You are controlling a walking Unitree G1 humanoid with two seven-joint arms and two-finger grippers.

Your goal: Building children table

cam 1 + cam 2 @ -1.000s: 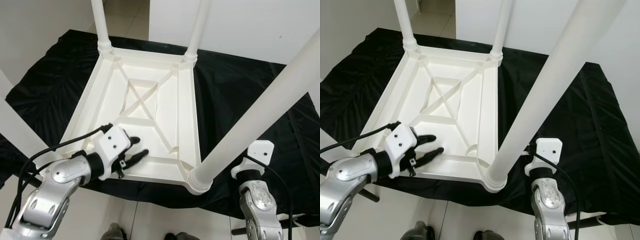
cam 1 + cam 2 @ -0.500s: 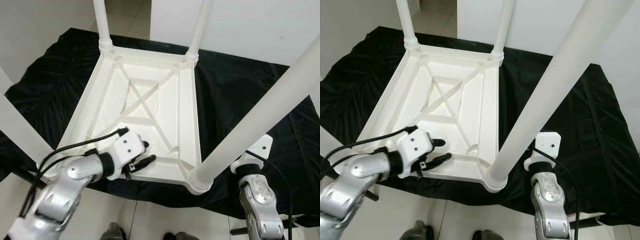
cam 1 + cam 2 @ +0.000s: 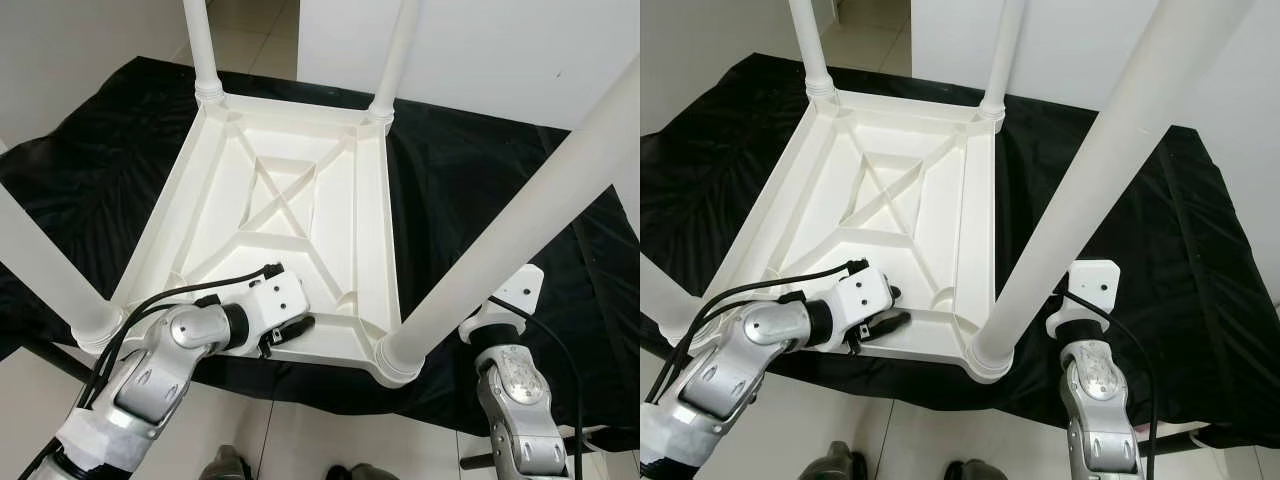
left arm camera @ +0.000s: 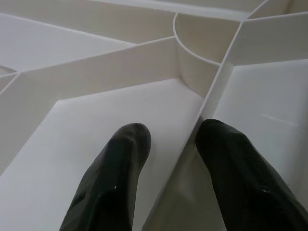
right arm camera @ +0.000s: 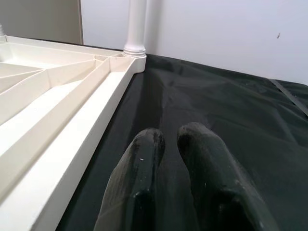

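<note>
A white plastic children's table lies upside down on a black cloth, all its legs pointing up. Two far legs rise at the back. The near right leg slants up past my right arm, and the near left leg stands at the left corner. My left gripper rests on the table's near rim, open, its fingers straddling a thin upright rib inside the underside. My right gripper is shut with nothing in it, low over the cloth beside the table's right side.
The cloth drapes over a low platform, its front edge right before me, with pale tiled floor below. A white wall runs close behind. My feet stand at the platform's edge.
My left gripper has swung in and down from above the underside onto the near rim, its fingers now either side of a rib. The right arm has barely moved.
</note>
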